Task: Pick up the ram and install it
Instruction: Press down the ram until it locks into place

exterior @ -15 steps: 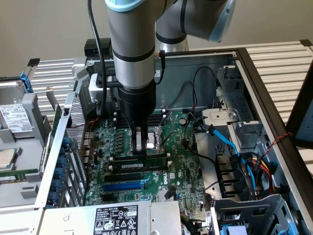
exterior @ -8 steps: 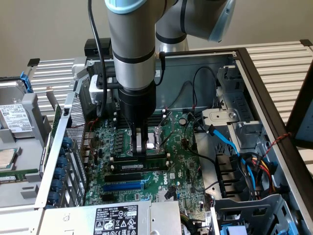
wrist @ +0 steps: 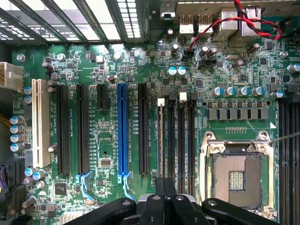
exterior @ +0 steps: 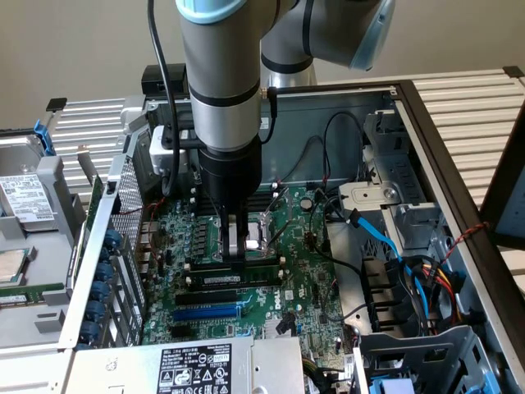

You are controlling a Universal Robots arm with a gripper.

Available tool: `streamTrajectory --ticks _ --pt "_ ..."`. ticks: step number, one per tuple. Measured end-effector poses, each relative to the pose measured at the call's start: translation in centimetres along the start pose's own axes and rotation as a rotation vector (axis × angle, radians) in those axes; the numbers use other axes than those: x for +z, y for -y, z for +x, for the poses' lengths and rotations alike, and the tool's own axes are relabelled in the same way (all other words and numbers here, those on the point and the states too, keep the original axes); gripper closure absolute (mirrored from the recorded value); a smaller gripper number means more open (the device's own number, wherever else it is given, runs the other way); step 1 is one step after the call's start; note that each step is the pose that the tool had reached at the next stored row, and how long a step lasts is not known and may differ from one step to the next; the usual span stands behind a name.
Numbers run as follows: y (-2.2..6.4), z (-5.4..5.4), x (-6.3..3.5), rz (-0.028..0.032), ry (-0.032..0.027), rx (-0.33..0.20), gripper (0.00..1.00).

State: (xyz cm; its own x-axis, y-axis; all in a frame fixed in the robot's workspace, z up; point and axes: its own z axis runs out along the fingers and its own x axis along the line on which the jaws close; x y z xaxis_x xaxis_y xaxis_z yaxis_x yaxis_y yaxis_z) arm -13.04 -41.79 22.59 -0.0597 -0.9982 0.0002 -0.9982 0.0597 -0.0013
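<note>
exterior view, read from its left to its right: a hard drive (exterior: 23, 197) lies outside the case; then the blue expansion slot (exterior: 209, 312) on the motherboard (exterior: 299, 283); then your gripper (exterior: 236, 256), its fingers pressed together with nothing pinched between them, their tips at or just above the top edge of the ram (exterior: 238, 277). the ram stands on edge in a black memory slot, just beside the cpu socket (exterior: 258, 234); a blue cable (exterior: 385, 250) runs further right. in the wrist view the ram (wrist: 161, 140) shows edge-on, directly ahead of the gripper (wrist: 165, 182). judged step: seating, not pick-up. this step calls for you to press straight down and evenly; whether the end latches have closed cannot be told.
</note>
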Motion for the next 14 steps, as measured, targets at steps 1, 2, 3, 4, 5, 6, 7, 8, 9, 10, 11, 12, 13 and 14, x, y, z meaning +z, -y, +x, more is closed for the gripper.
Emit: streamTrajectory --ticks 1,2,3,4,5,6,7,8,9,10,11,12,13,14 --pt "0.00 0.00 0.00 0.0000 0.0000 0.000 0.89" --pt "0.00 0.00 0.00 0.0000 0.0000 0.000 0.89" --pt "0.00 0.00 0.00 0.0000 0.0000 0.000 0.89" --pt "0.00 0.00 0.00 0.0000 0.0000 0.000 0.89" --pt "0.00 0.00 0.00 0.0000 0.0000 0.000 0.89" --pt "0.00 0.00 0.00 0.0000 0.0000 0.000 0.89" --pt "0.00 0.00 0.00 0.0000 0.0000 0.000 0.89" --pt "0.00 0.00 0.00 0.0000 0.0000 0.000 0.89" --pt "0.00 0.00 0.00 0.0000 0.0000 0.000 0.89" --pt "0.00 0.00 -0.02 0.0000 0.0000 0.000 0.89" --pt "0.00 -0.01 -0.07 0.0002 0.0006 0.000 0.89" --pt "0.01 -0.02 -0.17 0.0008 0.0014 0.000 0.89" --pt "0.02 -0.03 -0.32 0.0014 0.0017 0.000 0.89" --pt "0.01 -0.01 -0.59 0.0005 0.0002 0.000 0.89"
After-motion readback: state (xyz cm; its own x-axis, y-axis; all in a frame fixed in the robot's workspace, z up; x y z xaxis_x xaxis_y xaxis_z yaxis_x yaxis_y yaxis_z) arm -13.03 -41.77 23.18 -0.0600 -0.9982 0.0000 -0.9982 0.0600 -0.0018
